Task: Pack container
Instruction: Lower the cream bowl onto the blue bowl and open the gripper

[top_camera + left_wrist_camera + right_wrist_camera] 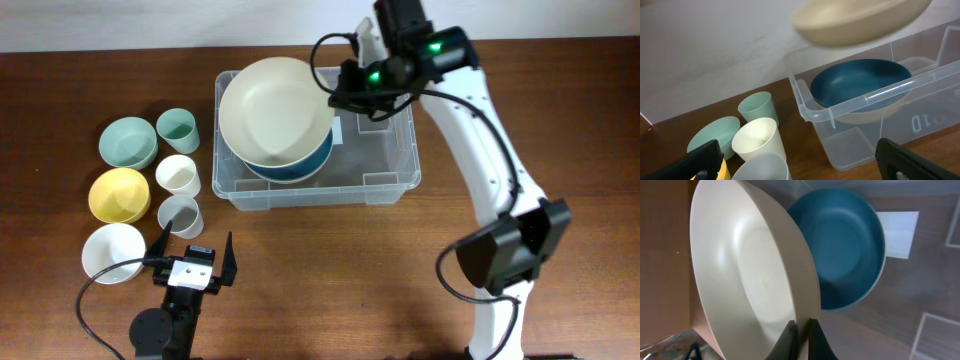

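The clear plastic container [390, 185] stands at the table's middle back, with a blue bowl [300, 168] inside on its left side. It also shows in the left wrist view [860, 102] with the blue bowl [857, 82]. My right gripper [338, 92] is shut on the rim of a large cream bowl [275, 108] and holds it above the blue bowl. In the right wrist view my fingers [801, 330] pinch the cream bowl's rim [750, 275] over the blue bowl [845, 245]. My left gripper [193, 258] is open and empty near the front edge.
Left of the container stand a green bowl [128, 141], a yellow bowl [119, 194], a white bowl [112, 252], a green cup [177, 128], a white cup [178, 174] and a grey cup [180, 214]. A white label [897, 227] lies on the container's base.
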